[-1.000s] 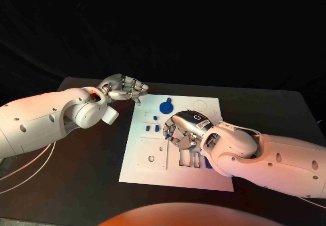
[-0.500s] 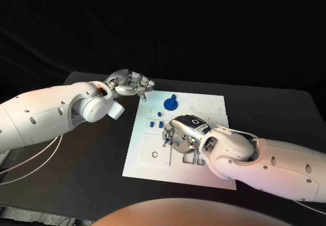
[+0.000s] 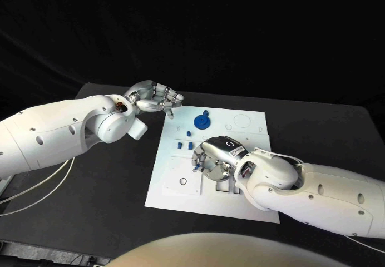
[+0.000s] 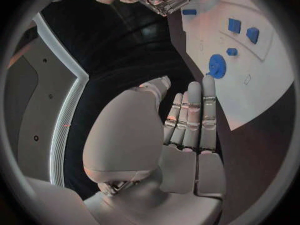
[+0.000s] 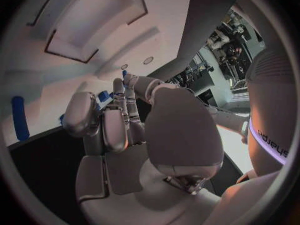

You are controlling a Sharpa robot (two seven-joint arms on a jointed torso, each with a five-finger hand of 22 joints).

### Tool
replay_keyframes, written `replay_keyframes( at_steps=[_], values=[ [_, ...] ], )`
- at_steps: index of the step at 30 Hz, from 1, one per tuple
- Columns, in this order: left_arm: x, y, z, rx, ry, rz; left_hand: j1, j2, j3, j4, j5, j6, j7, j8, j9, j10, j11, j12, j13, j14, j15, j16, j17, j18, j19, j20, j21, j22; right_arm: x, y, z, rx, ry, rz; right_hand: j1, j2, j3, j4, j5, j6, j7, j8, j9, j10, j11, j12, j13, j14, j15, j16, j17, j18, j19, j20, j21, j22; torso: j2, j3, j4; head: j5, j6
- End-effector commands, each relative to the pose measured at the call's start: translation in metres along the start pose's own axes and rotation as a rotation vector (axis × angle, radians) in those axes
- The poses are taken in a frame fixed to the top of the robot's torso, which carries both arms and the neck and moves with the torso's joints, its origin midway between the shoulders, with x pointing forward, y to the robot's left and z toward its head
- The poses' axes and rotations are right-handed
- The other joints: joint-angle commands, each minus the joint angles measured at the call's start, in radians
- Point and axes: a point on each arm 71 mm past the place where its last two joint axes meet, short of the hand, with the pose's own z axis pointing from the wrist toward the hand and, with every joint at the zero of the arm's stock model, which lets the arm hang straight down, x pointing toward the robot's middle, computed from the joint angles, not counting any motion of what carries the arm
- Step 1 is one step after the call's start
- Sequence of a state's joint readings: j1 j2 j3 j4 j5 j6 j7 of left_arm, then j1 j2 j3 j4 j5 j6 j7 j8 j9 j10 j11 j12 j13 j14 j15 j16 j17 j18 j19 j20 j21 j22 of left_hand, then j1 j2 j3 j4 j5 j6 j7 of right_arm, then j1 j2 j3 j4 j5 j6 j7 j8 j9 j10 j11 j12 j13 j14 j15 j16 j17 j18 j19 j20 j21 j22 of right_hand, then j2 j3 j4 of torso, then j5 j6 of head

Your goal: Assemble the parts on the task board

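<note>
The flat white rectangular task board lies mid-tabletop. A round blue disc part sits near the board's far edge; small blue block parts lie nearer its middle. The right hand hovers over the board's middle, fingers curled; it holds a small blue part between its fingertips. The left hand hangs at the board's far left corner, fingers together and extended, empty.
</note>
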State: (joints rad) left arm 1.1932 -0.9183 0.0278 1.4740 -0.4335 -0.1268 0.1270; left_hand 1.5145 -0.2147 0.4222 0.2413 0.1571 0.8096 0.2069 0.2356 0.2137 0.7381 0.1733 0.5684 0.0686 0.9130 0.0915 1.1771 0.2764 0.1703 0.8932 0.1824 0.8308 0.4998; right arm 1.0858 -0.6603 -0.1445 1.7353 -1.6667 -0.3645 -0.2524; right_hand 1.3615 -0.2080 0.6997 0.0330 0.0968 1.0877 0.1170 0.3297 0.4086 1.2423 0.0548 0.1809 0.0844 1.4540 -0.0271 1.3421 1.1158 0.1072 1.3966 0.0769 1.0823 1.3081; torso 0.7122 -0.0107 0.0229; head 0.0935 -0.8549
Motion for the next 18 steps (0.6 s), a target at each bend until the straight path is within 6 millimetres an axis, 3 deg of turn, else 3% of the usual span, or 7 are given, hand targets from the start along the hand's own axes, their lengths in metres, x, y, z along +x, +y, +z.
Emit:
replay_keyframes(
  at_steps=[1, 18],
  values=[
    [0.0025, -0.0019, 0.0002, 0.008, 0.021, 0.003, -0.004, -0.006, -0.002, -0.006, 0.001, -0.008, 0.029, -0.004, -0.001, -0.004, 0.0, 0.001, -0.001, 0.0, 0.005, -0.004, -0.001, 0.014, 0.003, 0.005, -0.003, -0.001, 0.0023, 0.0003, 0.0008, -0.012, 0.019, -0.019, -0.001, 0.008, 0.004, -0.001, 0.003, 0.007, -0.001, 0.004, 0.001, -0.001, -0.004, 0.005, 0.001, 0.007, 0.001, -0.002, 0.0, -0.014, 0.006, 0.0, -0.003, 0.052, -0.001, 0.0, 0.0006, 0.0, -0.002],
    [0.0033, -0.0022, -0.0005, 0.007, 0.027, 0.007, -0.004, -0.006, -0.002, -0.006, 0.001, -0.008, 0.029, -0.004, -0.001, -0.004, 0.0, 0.001, -0.001, 0.0, 0.005, -0.004, -0.001, 0.014, 0.003, 0.005, -0.003, -0.001, 0.0071, 0.001, 0.0031, -0.012, 0.03, -0.019, -0.002, 0.009, 0.004, -0.003, 0.003, 0.005, -0.001, 0.004, 0.002, 0.0, -0.003, 0.004, 0.001, 0.007, 0.001, -0.003, -0.001, -0.014, 0.006, 0.0, -0.002, 0.053, 0.001, 0.0003, 0.0009, 0.002, -0.01]
  ],
)
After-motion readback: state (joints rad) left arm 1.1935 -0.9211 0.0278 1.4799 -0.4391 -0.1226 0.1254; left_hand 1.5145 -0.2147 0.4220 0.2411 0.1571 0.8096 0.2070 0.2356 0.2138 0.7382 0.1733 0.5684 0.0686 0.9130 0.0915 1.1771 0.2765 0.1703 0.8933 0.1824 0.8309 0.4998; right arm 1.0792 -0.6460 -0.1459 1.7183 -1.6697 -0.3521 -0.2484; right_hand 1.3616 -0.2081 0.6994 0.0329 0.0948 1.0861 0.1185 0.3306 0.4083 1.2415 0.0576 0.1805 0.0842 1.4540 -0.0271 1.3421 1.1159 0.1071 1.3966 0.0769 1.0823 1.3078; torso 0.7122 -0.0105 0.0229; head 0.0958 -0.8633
